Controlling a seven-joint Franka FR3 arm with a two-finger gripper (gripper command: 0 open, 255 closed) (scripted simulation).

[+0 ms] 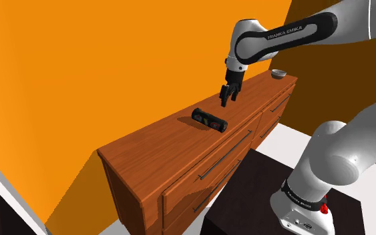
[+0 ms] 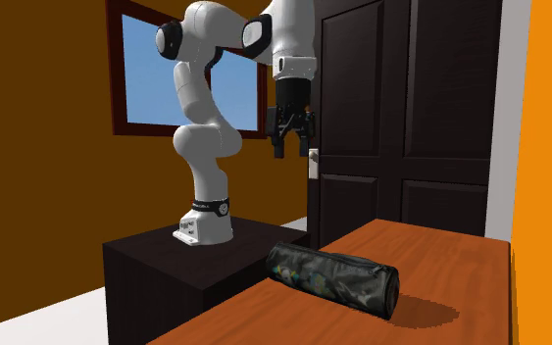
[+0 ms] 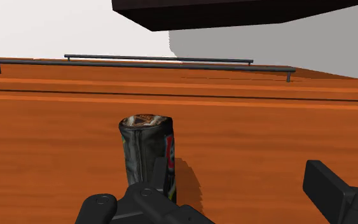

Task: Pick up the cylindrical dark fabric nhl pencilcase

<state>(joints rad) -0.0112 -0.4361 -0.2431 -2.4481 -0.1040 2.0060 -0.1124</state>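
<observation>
Gripper (image 1: 228, 95): open, the two black fingers (image 3: 327, 188) well apart, nothing between them clasped, nothing touched. It hangs above the wooden dresser (image 1: 153, 157), pointing down, clear of the top.

Shoulder view, left to right:
- Dark cylindrical pencilcase (image 1: 210, 119): lies on its side on the dresser top, just below and beside the gripper, apart from it. One end points toward the drawer-front edge and sits near it.
- Small bowl (image 1: 279, 73): far end of the dresser top, well apart from the case. No concern.
- Dark stand (image 1: 246, 180): in front of the drawers, lower than the top.

Wrist view: the case's end faces the hand and its length runs away toward the drawer handles. The left finger stands over that line, so a close here would not clasp the round body. The case sits off-centre, under that finger.

Risks, as I judge them:
1. Off-centre descent: the nearer finger lands on the case or clips its side. A round body would roll along the top, out of the gap.
2. A push along its length could slide it toward the front edge and off toward the stand.
3. Soft-looking body: a shallow or end-heavy grip may squash it and let it sag or slip on the lift.
4. Too deep a descent puts the fingertips into the wood.
</observation>
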